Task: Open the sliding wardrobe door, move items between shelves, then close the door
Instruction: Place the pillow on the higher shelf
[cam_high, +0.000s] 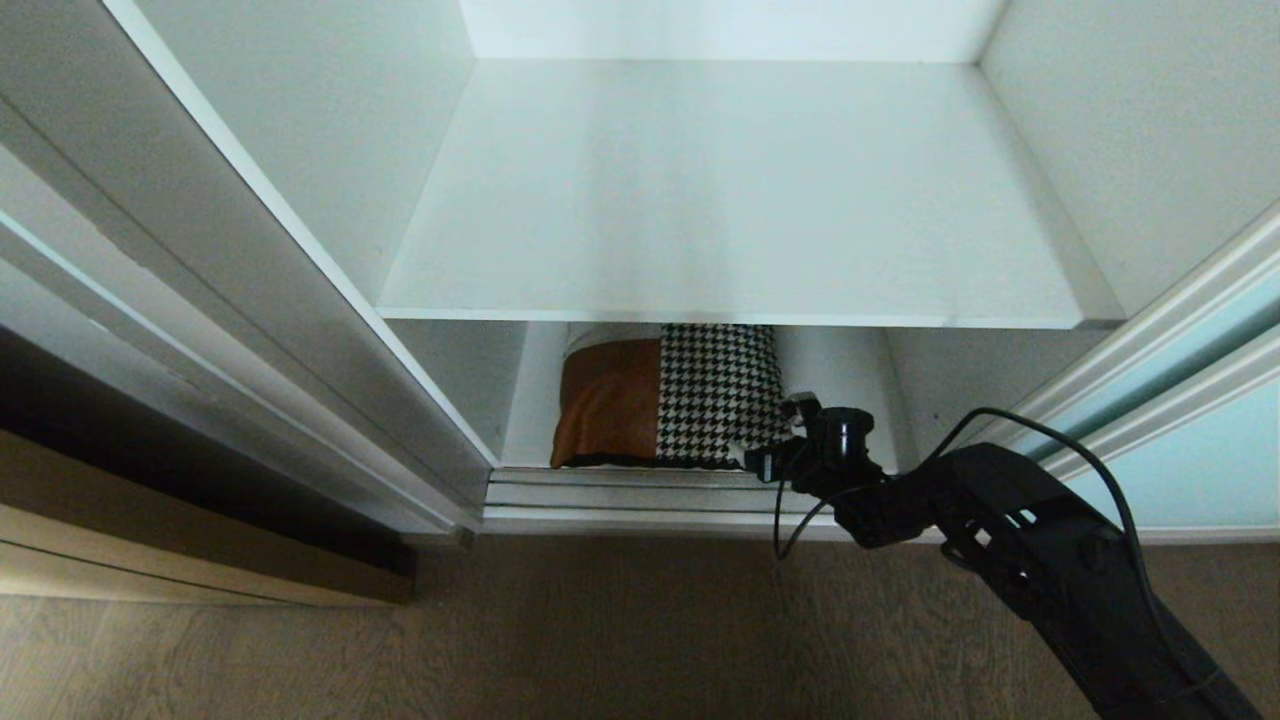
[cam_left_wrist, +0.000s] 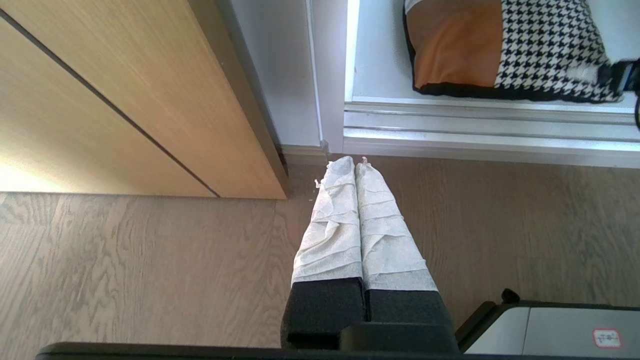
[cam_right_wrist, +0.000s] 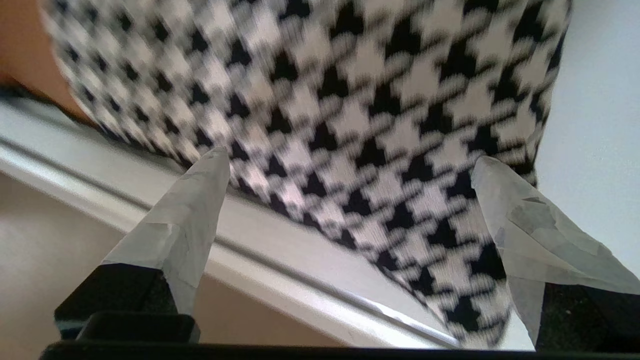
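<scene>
Two taped fingers (cam_right_wrist: 200, 200) of the right gripper (cam_right_wrist: 350, 165) are spread wide apart, nothing clamped, at the houndstooth corner of the cushion (cam_high: 665, 400), which lies on the bottom shelf (cam_high: 850, 400) under the bare upper shelf (cam_high: 730, 200). Being soft and probably light, it is best pinched at that near corner edge. The left gripper (cam_left_wrist: 356, 165) is pressed together over the wood floor (cam_left_wrist: 125, 260); the sliding wardrobe door (cam_high: 1190, 440) is drawn aside.
</scene>
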